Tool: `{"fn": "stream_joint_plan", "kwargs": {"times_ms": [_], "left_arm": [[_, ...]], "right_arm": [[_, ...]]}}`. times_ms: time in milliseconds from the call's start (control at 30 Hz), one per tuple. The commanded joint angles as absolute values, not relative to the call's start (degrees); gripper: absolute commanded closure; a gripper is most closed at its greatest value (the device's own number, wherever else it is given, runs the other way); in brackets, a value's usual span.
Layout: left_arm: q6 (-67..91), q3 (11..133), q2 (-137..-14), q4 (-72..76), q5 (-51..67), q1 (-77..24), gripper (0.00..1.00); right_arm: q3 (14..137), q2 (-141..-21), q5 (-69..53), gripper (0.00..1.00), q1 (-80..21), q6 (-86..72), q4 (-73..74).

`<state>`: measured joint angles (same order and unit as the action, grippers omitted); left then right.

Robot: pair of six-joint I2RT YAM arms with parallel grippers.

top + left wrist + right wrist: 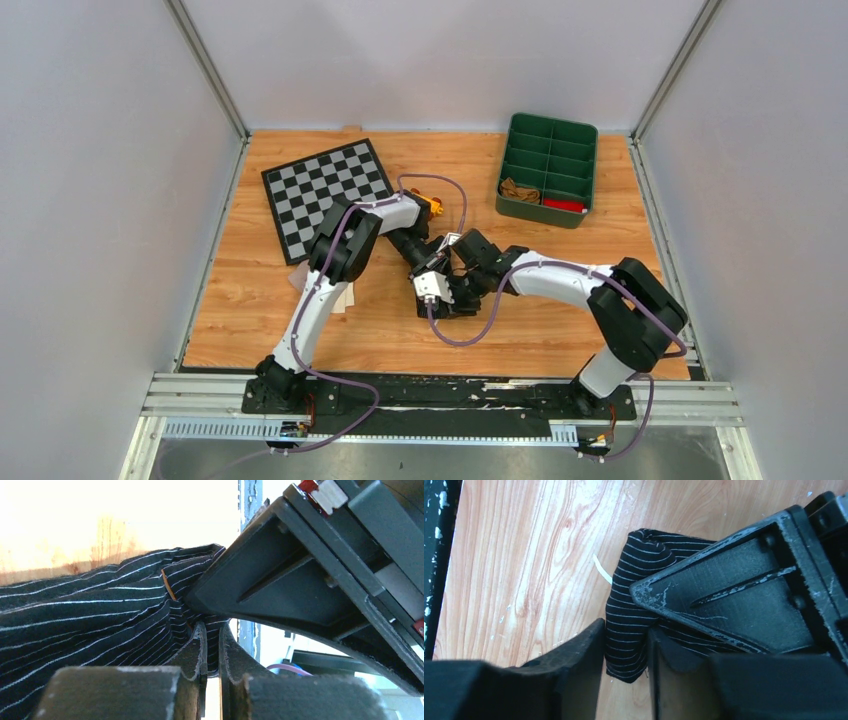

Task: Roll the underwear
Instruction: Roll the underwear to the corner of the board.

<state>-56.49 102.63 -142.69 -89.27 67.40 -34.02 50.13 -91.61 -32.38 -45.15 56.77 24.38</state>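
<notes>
While the near-shut left fingers point(212, 628) pinch a fold of the black pinstriped cloth underwear point(100, 610), the right fingers point(625, 627) straddle its bunched end half-open, grip unclear, on the wooden counter point(524, 555) beneath: mid-roll, I judge, needing a tightening turn next.

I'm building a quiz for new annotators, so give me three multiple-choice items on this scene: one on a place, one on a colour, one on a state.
1. Where on the table does the green divided tray sit? A far right; B near left; C centre.
2. What colour is the underwear being handled? A plain red; B black with thin pale stripes; C pink.
3. How is the left pincer? A wide open, empty; B out of view; C shut on the underwear.
Answers: 1 A, the top view shows it at the far right edge. 2 B, both wrist views show the stripes. 3 C, cloth is pinched between its fingers.
</notes>
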Motion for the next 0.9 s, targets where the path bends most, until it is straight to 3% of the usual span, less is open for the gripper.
{"fn": "stream_joint_plan", "kwargs": {"times_ms": [0, 67, 100, 167, 233, 333, 500, 533, 567, 867], "left_arm": [[-56.9, 102.5, -143.5, -83.3, 61.8, -34.2, 1.00], [-56.7, 102.5, -143.2, -83.3, 61.5, -34.2, 0.98], [-55.4, 102.2, -142.6, -82.4, 61.1, -34.3, 0.92], [-51.8, 101.2, -140.9, -79.7, 60.1, -33.9, 0.83], [-45.6, 99.1, -136.8, -74.8, 59.1, -32.7, 0.68], [-34.1, 96.4, -130.9, -67.1, 52.2, -30.2, 0.33], [-22.7, 94.2, -121.2, -59.4, 37.8, -24.2, 0.22], [-22.3, 93.8, -119.5, -58.6, 34.6, -23.3, 0.06], [-21.5, 93.2, -117.7, -57.3, 31.6, -22.6, 0.01], [-13.3, 88.6, -104.0, -50.3, 13.2, -20.3, 0.00]], "right_arm": [[53.8, -93.5, -37.0, 0.74, -45.6, 57.4, 26.0], [55.2, -94.8, -38.7, 0.98, -45.5, 57.4, 28.4], [57.0, -95.9, -39.5, 1.00, -45.4, 57.4, 30.6], [59.9, -98.5, -41.4, 1.00, -44.6, 57.2, 35.9], [63.5, -101.7, -44.0, 1.00, -43.4, 57.6, 42.0], [69.2, -106.6, -45.5, 1.00, -41.6, 59.1, 50.2], [76.9, -113.9, -49.4, 1.00, -37.8, 58.1, 57.6], [78.6, -115.8, -50.1, 1.00, -37.1, 58.3, 59.4], [80.3, -117.8, -50.7, 1.00, -36.3, 58.5, 61.4], [94.2, -133.9, -50.7, 1.00, -31.8, 55.7, 73.2]]}}
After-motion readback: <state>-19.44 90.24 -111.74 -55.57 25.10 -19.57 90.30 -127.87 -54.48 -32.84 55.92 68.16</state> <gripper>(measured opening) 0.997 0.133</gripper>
